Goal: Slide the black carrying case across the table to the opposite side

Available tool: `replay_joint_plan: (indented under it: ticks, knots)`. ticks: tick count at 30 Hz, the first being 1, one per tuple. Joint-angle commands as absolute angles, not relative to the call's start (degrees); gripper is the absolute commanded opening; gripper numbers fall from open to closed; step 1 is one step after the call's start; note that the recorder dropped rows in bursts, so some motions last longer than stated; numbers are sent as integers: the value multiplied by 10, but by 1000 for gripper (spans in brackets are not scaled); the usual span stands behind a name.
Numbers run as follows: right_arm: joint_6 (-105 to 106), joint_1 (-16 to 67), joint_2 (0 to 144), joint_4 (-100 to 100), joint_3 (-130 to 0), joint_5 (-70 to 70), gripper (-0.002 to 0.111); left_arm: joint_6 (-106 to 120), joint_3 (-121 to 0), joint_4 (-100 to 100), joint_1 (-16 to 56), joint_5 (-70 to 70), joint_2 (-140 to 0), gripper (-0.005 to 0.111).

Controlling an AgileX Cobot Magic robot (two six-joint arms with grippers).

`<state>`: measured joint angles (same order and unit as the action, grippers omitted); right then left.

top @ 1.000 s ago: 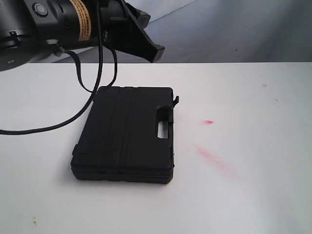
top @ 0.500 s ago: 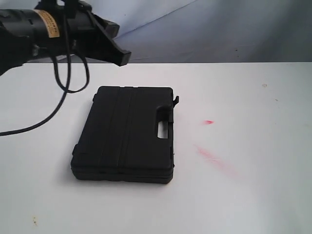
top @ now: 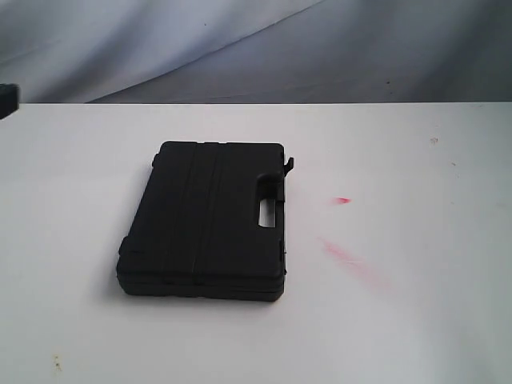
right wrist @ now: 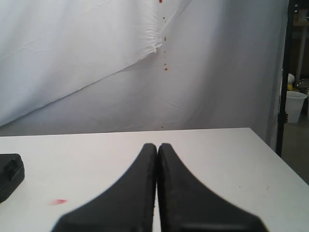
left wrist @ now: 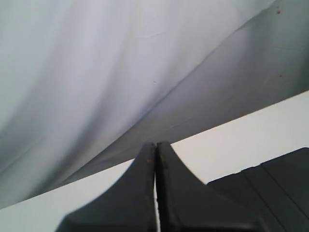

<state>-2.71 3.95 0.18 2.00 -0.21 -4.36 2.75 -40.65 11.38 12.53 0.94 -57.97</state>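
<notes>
1. Both grippers are empty, and I see each one only through its own wrist camera.
2. On the left gripper (left wrist: pixel 156 144), the 2 dark fingers (left wrist: pixel 137 188) are pressed together with no gap and hold nothing. They point toward a grey cloth backdrop (left wrist: pixel 96 72). A corner of the case (left wrist: pixel 270 188) shows beside them, not touching.
3. On the right gripper (right wrist: pixel 157 144), the 2 fingers are likewise closed on nothing, above bare white table (right wrist: pixel 217 159). The case's corner sits at the edge of that view, well apart from the fingers.
4. From the exterior camera, the case (top: pixel 204 220) lies flat on the table (top: pixel 400 320), left of centre, with nothing touching it.
5. Its handle slot (top: pixel 266 213) is along its right side, a small latch (top: pixel 289 165) sticks out at the far right corner, and raised ribs (top: pixel 186 208) run along its length.
6. 2 red smudges (top: pixel 350 258) mark the table to the right of the case, near it but not touching.
7. 1 dark sliver (top: pixel 6 99) shows at the left edge of the exterior view; I cannot tell what it is.
</notes>
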Motion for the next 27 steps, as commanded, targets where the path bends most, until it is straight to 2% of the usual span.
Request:
replay_joint_plan:
  ticks: [1, 9, 19, 27]
  knots:
    - [-24, 41, 0, 23, 0, -43, 0, 35, -337, 87, 75, 16, -472, 0]
    - [-24, 41, 0, 23, 0, -43, 0, 35, -233, 48, 26, 14, -299, 0]
    - [-24, 41, 0, 23, 0, -43, 0, 35, -134, -9, 26, 10, -139, 0]
    - [-24, 41, 0, 23, 0, -43, 0, 31, -106, -28, 26, 9, -60, 0]
